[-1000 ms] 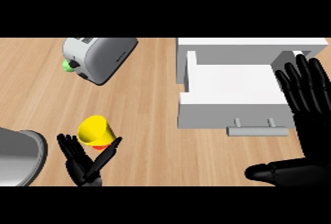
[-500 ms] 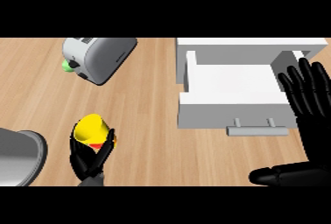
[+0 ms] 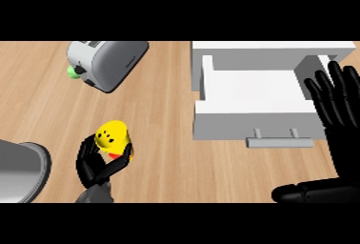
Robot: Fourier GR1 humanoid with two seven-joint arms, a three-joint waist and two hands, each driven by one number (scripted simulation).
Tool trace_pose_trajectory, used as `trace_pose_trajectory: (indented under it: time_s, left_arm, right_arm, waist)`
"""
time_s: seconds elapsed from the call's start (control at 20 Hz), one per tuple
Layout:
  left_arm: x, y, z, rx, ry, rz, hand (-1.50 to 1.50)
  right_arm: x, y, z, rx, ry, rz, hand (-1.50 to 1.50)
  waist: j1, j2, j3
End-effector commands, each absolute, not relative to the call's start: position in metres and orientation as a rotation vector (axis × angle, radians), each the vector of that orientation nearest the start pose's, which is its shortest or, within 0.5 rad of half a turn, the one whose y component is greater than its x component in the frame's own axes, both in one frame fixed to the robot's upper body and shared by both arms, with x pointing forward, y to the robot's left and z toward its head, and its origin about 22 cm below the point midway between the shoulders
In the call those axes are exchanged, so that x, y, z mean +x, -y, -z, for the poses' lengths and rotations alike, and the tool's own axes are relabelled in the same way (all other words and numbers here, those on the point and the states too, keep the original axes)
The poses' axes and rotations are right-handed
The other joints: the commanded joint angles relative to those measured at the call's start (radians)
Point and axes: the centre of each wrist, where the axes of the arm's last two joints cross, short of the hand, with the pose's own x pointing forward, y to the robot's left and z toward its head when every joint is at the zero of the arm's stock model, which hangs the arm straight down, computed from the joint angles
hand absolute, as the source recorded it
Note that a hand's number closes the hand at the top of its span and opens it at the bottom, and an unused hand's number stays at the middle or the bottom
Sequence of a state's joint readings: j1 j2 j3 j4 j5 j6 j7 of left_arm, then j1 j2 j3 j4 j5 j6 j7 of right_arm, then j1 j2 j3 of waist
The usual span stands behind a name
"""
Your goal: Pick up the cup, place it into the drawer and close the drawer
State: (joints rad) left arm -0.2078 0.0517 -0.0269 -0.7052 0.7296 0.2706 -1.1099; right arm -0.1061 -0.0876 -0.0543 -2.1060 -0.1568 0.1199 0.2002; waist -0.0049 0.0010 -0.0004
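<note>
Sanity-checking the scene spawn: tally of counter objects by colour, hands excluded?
Yellow: 1, the cup, left hand curled round it.
White: 1, the open drawer.
Silver/grey: 2, the toaster and a grey rounded object cut off at the left edge.
Green: 1, a small item mostly hidden behind the toaster.
Total: 5.

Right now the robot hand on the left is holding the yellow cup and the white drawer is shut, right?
Not quite. The white drawer is open, pulled out with its inside showing, as the head view shows. The rest is right: the left robot hand is curled round the yellow cup.
</note>
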Motion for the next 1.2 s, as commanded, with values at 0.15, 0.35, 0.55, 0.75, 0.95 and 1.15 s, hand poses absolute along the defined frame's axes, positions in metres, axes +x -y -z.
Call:
trace_pose_trajectory:
  time_s: [0.15, 0.35, 0.55, 0.75, 0.95, 1.15]
  left_arm:
    - [0.245, -0.274, 0.134, -0.069, 1.893, -0.339, 1.5]
    - [0.265, -0.278, 0.123, -0.085, 1.984, -0.321, 1.5]
    - [0.265, -0.283, 0.095, -0.196, 2.044, -0.301, 1.5]
    - [0.291, -0.26, 0.067, -0.253, 2.076, -0.179, 1.5]
    - [0.291, -0.246, 0.049, -0.335, 2.066, -0.123, 1.5]
    - [0.303, -0.205, -0.015, -0.369, 2.078, -0.126, 1.5]
  right_arm:
    - [0.211, 0.243, -0.149, 0.159, 2.01, -0.146, -1.5]
    - [0.207, 0.249, -0.142, 0.158, 2.006, -0.148, -1.5]
    - [0.218, 0.249, -0.138, 0.158, 2.004, -0.133, -1.5]
    - [0.204, 0.249, -0.146, 0.154, 1.992, -0.132, -1.5]
    - [0.23, 0.256, -0.146, 0.153, 1.975, -0.134, -1.5]
    - [0.215, 0.246, -0.139, 0.151, 1.992, -0.129, -1.5]
  waist:
    - [-0.017, -0.001, -0.001]
    - [-0.007, -0.001, 0.0]
    - [0.011, -0.004, 0.001]
    - [0.003, -0.005, 0.001]
    - [0.007, -0.001, 0.001]
    - [0.008, -0.005, 0.002]
